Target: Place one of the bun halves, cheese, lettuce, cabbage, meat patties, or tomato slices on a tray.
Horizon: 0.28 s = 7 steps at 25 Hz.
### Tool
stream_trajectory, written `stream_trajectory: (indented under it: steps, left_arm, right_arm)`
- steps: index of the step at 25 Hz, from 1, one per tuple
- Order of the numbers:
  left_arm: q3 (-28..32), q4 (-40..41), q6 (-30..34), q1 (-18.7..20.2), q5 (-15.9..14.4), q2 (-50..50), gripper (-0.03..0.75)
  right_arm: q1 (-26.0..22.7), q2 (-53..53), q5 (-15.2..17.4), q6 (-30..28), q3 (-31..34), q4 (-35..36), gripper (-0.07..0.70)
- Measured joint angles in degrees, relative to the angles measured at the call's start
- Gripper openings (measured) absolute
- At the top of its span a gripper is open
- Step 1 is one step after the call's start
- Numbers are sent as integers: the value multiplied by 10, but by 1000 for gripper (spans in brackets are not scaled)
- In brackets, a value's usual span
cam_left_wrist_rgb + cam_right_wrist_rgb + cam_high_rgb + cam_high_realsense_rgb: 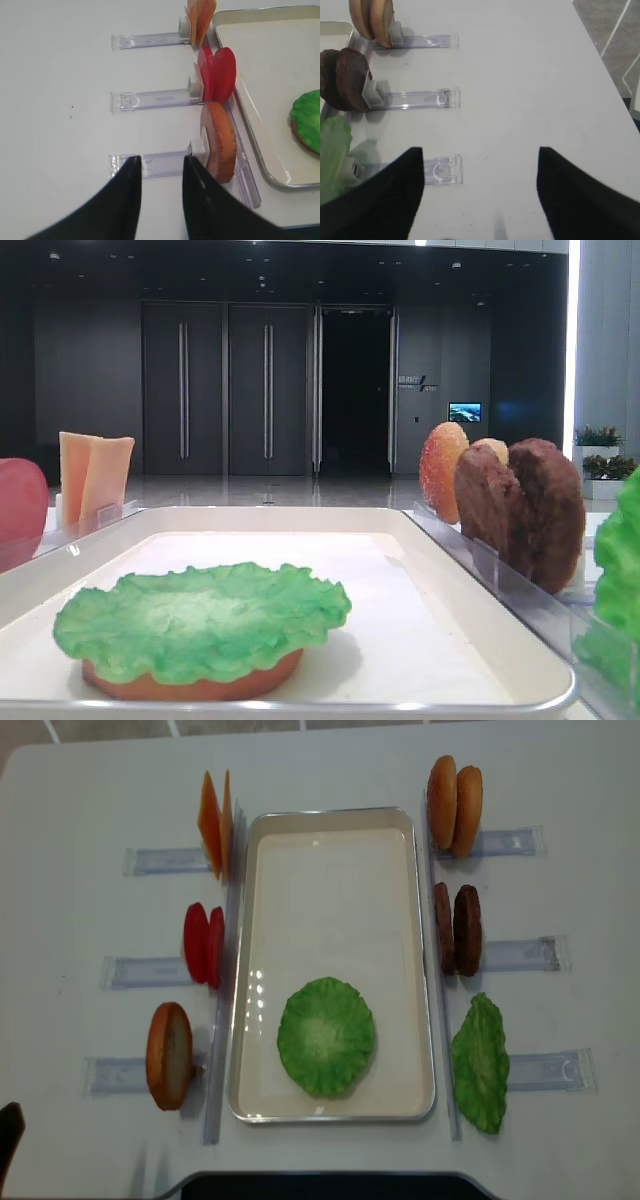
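The lettuce point(325, 1035) lies flat on a bun half point(190, 683) at the near end of the white tray point(330, 880). Left of the tray, cheese point(215, 820), tomato slices point(203, 942) and one bun half point(170, 1055) stand upright in holders. To the tray's right stand two bun halves point(455, 805) and the meat patties point(457, 928). My left gripper point(161, 159) hovers by the left bun half point(220, 142), its jaws a narrow gap apart and empty. My right gripper point(481, 149) is wide open over bare table.
Upright green leaves point(482, 1062) stand in the near right holder. Clear plastic holder rails point(422, 98) run outward from each food stack on both sides of the tray. The white table's front edge is close behind both grippers.
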State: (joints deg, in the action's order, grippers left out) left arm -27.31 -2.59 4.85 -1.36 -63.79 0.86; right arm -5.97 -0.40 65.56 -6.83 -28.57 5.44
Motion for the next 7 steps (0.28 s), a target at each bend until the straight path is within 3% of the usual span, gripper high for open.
stream_trajectory:
  steps: [7]
  left_arm:
    - [0,0,0,0,0,0,219]
  right_arm:
    - [0,0,0,0,0,1,486]
